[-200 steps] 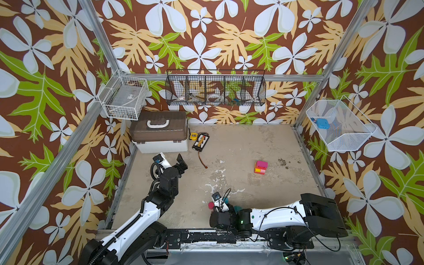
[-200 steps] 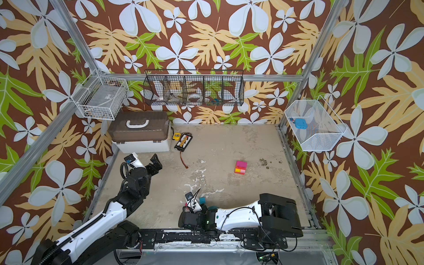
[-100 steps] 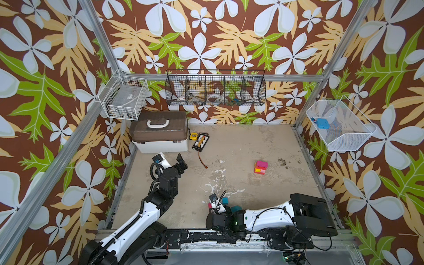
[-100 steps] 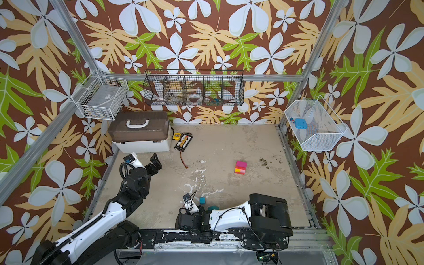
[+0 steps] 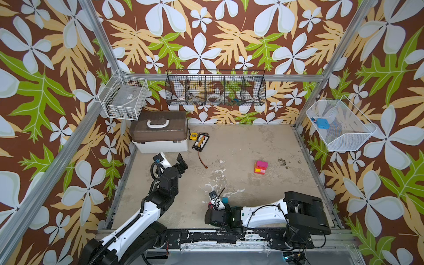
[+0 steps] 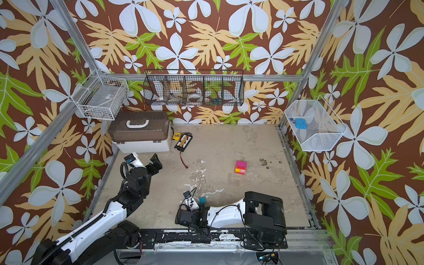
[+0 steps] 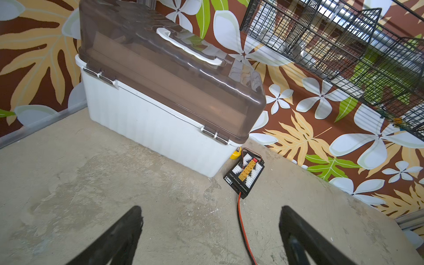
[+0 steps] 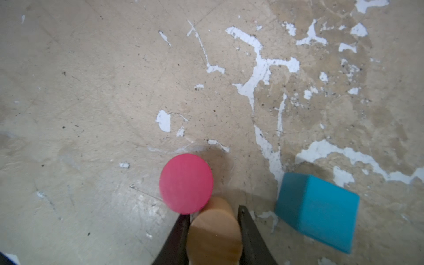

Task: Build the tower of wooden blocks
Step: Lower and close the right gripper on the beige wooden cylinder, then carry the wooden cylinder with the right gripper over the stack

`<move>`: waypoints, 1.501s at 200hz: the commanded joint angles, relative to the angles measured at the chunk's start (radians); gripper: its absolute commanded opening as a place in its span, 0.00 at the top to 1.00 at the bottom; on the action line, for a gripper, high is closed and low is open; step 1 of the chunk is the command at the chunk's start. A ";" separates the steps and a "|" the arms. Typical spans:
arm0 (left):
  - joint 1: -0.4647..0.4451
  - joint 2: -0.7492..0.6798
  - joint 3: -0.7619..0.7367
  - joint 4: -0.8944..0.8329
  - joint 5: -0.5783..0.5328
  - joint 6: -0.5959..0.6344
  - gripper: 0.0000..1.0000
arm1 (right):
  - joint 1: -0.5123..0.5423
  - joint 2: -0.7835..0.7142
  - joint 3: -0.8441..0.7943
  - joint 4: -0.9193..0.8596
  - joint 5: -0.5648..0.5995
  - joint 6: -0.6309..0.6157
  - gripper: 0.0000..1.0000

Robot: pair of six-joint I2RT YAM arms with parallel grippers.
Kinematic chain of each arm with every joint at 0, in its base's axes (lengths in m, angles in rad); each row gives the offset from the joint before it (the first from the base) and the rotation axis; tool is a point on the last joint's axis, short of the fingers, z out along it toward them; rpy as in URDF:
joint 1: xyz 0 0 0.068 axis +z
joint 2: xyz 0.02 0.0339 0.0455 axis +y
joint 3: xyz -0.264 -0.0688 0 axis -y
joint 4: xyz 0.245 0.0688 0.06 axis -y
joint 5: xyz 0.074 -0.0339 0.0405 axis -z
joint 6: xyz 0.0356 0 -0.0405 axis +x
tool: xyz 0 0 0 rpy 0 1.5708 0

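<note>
Tan wood cylinder [image 8: 214,234], lower centre of the right wrist view, is now clamped by the right gripper [image 8: 213,212], whose jaws stood half open a second ago, so we judge it ready to carry to the tower [image 5: 260,167], centre right in a top view; left gripper [image 7: 211,213] stands open.

Bright even light, soft shadows, wide-angle bending, slight close-up blur

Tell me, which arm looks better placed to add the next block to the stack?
Right. The right gripper is closed around the tan block, beside the loose pink disc and teal block. The left gripper is open and empty, facing the storage box, away from any block.
</note>
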 commanded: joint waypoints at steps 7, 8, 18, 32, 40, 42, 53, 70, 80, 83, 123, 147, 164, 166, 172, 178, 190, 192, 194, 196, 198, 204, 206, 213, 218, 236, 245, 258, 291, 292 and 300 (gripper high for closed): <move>0.002 -0.002 0.000 0.020 -0.006 0.004 0.05 | 0.002 -0.013 0.010 -0.038 0.012 0.000 0.84; 0.002 -0.001 0.002 0.020 -0.005 0.004 0.05 | 0.001 -0.016 0.009 -0.037 0.013 0.000 0.84; 0.002 0.002 0.006 0.015 0.001 0.008 0.05 | 0.001 -0.042 -0.001 -0.047 0.027 0.000 0.85; 0.002 0.003 0.013 0.000 -0.001 0.007 0.06 | -0.004 -0.094 -0.007 -0.092 0.073 0.002 0.85; 0.002 -0.001 0.011 -0.002 -0.006 0.004 0.06 | -0.016 -0.132 -0.007 -0.131 0.094 0.005 0.86; 0.001 -0.002 0.009 -0.002 -0.007 0.003 0.05 | -0.020 -0.143 -0.007 -0.140 0.095 0.005 0.86; 0.002 -0.006 0.000 0.011 -0.008 0.001 0.05 | -0.048 -0.211 -0.010 -0.179 0.112 -0.002 0.87; 0.002 -0.003 0.001 0.019 0.006 0.001 0.05 | -0.105 -0.335 -0.029 -0.212 0.135 -0.029 0.87; 0.002 0.001 0.009 0.011 0.011 0.002 0.05 | -0.156 -0.412 -0.043 -0.222 0.143 -0.050 0.87; 0.002 0.001 0.012 0.006 0.011 0.001 0.05 | -0.175 -0.433 -0.046 -0.224 0.143 -0.056 0.88; 0.002 -0.025 -0.003 0.012 0.024 -0.010 0.04 | -0.535 -0.638 -0.083 -0.203 -0.016 -0.167 0.89; 0.002 -0.020 0.003 0.008 0.055 -0.015 0.04 | -0.759 -0.660 -0.074 -0.213 -0.133 -0.224 0.90; 0.002 -0.013 0.005 0.005 0.055 -0.013 0.04 | -0.892 -0.633 -0.050 -0.220 -0.227 -0.259 0.92; 0.002 -0.012 0.005 0.006 0.055 -0.014 0.03 | -0.904 -0.628 -0.046 -0.221 -0.236 -0.263 0.92; 0.002 -0.008 0.004 0.011 0.053 -0.016 0.03 | -0.936 -0.609 -0.031 -0.229 -0.255 -0.276 0.93; 0.002 -0.002 0.005 0.016 0.056 -0.016 0.03 | -0.958 -0.589 -0.014 -0.239 -0.261 -0.286 0.93; 0.002 0.010 0.015 0.017 0.081 -0.010 0.05 | -0.987 -0.538 0.024 -0.258 -0.255 -0.308 0.94; 0.002 0.013 0.017 0.017 0.086 -0.007 0.06 | -0.990 -0.530 0.030 -0.259 -0.254 -0.312 0.94; 0.002 0.014 0.020 0.017 0.091 -0.006 0.06 | -0.991 -0.523 0.033 -0.262 -0.254 -0.314 0.94; 0.002 0.018 0.022 0.016 0.096 -0.005 0.07 | -0.993 -0.515 0.038 -0.263 -0.253 -0.317 0.95; 0.002 0.019 0.025 0.014 0.101 -0.004 0.07 | -0.995 -0.507 0.044 -0.265 -0.253 -0.320 0.95; 0.002 0.026 0.032 0.008 0.116 -0.001 0.07 | -1.000 -0.487 0.057 -0.268 -0.254 -0.329 0.95; 0.002 0.028 0.034 0.006 0.120 -0.002 0.07 | -1.001 -0.478 0.062 -0.269 -0.254 -0.331 0.95; 0.002 0.035 0.043 -0.001 0.133 0.000 0.08 | -1.006 -0.451 0.078 -0.278 -0.253 -0.340 0.95; 0.002 0.039 0.047 -0.005 0.140 0.001 0.07 | -1.010 -0.432 0.090 -0.287 -0.249 -0.343 0.96; 0.001 0.054 0.056 -0.006 0.148 0.000 0.08 | -1.018 -0.377 0.118 -0.303 -0.223 -0.359 0.98; 0.002 0.064 0.060 -0.004 0.154 0.000 0.08 | -1.028 -0.354 0.130 -0.311 -0.213 -0.365 0.99; 0.002 0.073 0.066 -0.008 0.160 0.003 0.08 | -1.046 -0.332 0.137 -0.312 -0.209 -0.370 1.00; 0.001 0.079 0.068 -0.014 0.153 0.002 0.08 | -1.084 -0.313 0.124 -0.302 -0.216 -0.380 1.00; 0.001 0.079 0.068 -0.013 0.153 0.002 0.08 | -1.084 -0.312 0.124 -0.302 -0.216 -0.380 1.00; 0.002 0.081 0.068 -0.011 0.155 0.002 0.08 | -1.092 -0.306 0.123 -0.302 -0.215 -0.384 1.00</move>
